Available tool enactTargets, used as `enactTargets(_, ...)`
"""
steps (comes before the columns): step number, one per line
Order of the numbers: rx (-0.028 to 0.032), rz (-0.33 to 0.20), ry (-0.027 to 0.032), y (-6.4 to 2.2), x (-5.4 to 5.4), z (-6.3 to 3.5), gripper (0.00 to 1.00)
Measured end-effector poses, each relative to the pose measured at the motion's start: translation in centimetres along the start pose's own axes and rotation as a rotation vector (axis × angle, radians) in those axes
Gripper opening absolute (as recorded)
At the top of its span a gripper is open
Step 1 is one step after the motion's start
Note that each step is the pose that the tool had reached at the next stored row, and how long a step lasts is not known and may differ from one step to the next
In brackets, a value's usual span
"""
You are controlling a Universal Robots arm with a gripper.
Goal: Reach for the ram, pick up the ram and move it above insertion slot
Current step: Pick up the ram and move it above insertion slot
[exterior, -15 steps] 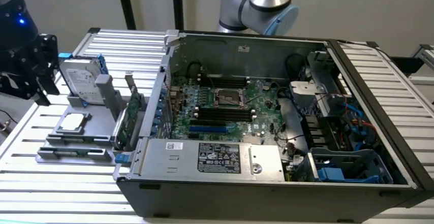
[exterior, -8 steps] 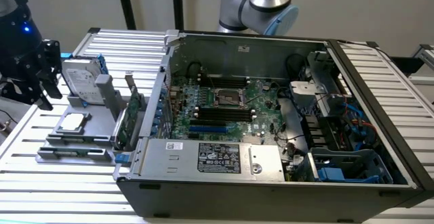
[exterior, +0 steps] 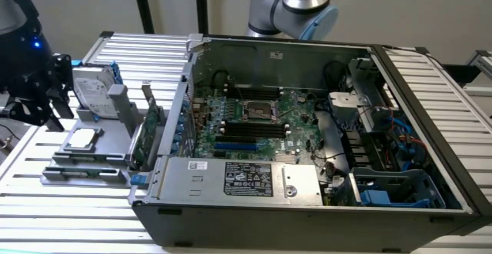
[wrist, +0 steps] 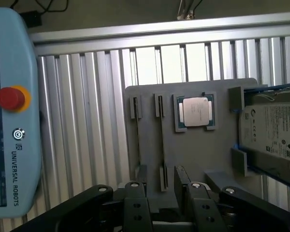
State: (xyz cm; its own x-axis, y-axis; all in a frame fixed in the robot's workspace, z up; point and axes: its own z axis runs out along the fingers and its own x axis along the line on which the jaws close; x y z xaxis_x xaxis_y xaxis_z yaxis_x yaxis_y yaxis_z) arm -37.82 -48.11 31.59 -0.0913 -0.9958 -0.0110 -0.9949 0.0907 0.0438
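reach is the step in hand: the gripper (wrist: 158, 182) hangs over the grey holder (wrist: 203, 159) on the slatted table (wrist: 87, 121), its fingers (wrist: 134, 191) spread apart with nothing between them. in the wrist view the gap between them lines up with one of the holder's two narrow slots. a thin dark edge runs there from bracket to bracket. i take that to be the ram (wrist: 161, 140) standing on its long edge, though its green face and chips cannot be made out from above. the processor (wrist: 195, 112) sits in its own recess beside the slots, and the hard drive (wrist: 273, 135) lies beyond it. nothing is picked up yet, so the lift and the carry are undone.

in the exterior view the holder sits to the exterior view's left of the open computer case (exterior: 430, 87). the black memory slots (exterior: 254, 128) on the motherboard (exterior: 296, 107) are well apart from the gripper.

by my judgement the grasp calls for a straight descent with the fingers astride the thin edge and a close on its flat faces between the brackets. the lift then has to go straight up, so the stick leaves the brackets without twisting. the broader green card (exterior: 151, 128) standing on the holder's case side is the thing not to mistake for it.
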Motion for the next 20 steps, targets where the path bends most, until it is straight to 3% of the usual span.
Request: enactTargets(20,0.0,-0.003,-0.0004,-0.35,2.1,3.6,0.36)
